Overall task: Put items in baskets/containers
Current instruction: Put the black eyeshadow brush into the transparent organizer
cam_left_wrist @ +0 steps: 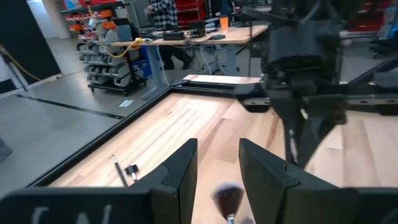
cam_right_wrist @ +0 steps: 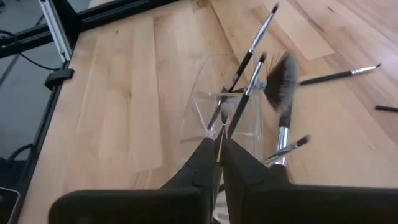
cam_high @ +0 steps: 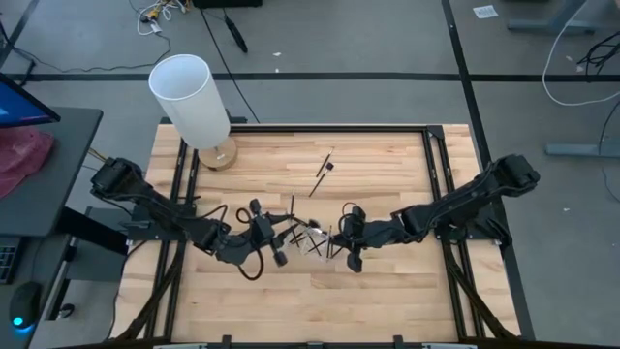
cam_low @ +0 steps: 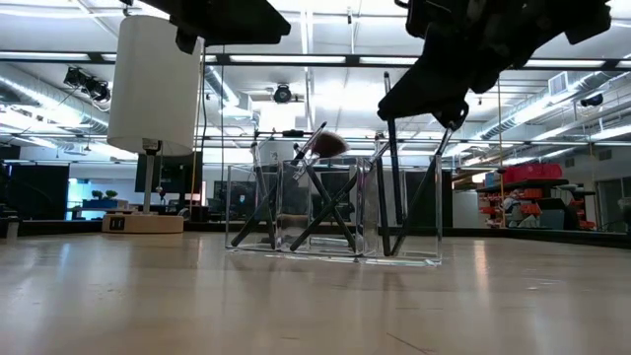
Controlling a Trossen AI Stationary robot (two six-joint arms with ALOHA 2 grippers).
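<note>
Overhead, right gripper [cam_right_wrist: 219,149] above holder [cam_low: 335,212]

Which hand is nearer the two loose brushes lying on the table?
Right. The right hand sits just below the loose brushes, slightly to their right; the left hand is farther off, lower left.

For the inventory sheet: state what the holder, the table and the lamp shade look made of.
Holder: clear glossy plastic, likely acrylic; brushes show through its walls.
Table: pale wood, plank seams and grain visible.
Lamp shade: matte white, possibly paper or fabric; cannot tell which.
</note>
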